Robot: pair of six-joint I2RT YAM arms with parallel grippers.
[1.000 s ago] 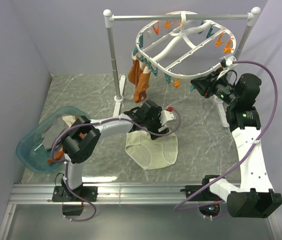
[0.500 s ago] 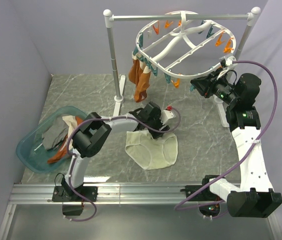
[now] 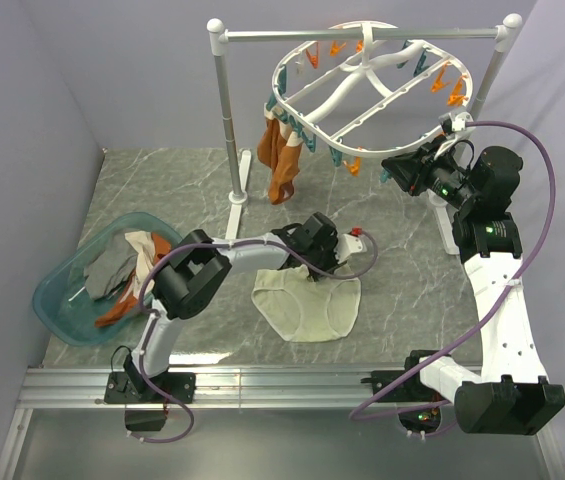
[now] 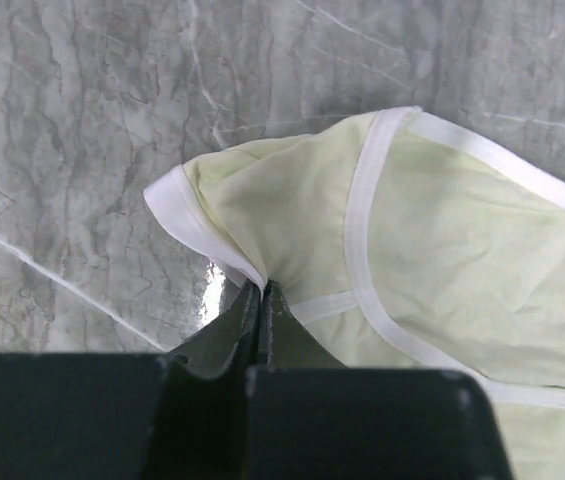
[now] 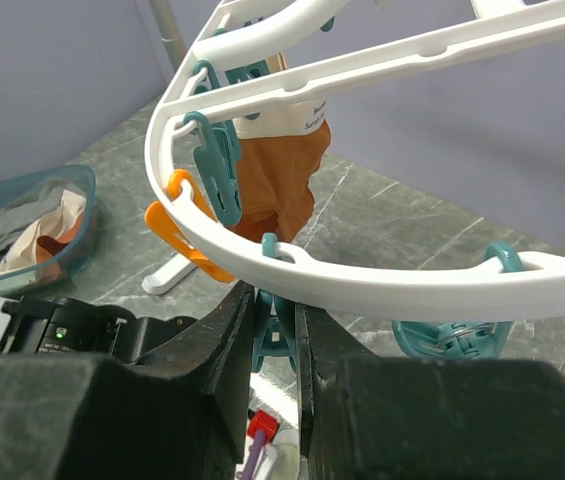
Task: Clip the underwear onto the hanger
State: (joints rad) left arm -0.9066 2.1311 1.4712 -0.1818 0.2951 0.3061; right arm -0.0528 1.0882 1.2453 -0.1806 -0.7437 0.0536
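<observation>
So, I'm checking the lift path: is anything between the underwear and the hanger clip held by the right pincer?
Nothing visible. The left pincer already pinches the underwear by a waistband corner, and the space up to the teal clip in the right pincer looks open. The orange garment hangs further left on the hanger.

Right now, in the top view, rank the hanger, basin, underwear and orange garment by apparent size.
1. hanger, raised nearer the camera, which flatters it.
2. basin.
3. underwear.
4. orange garment, hanging bunched, so true size unsure.
</observation>
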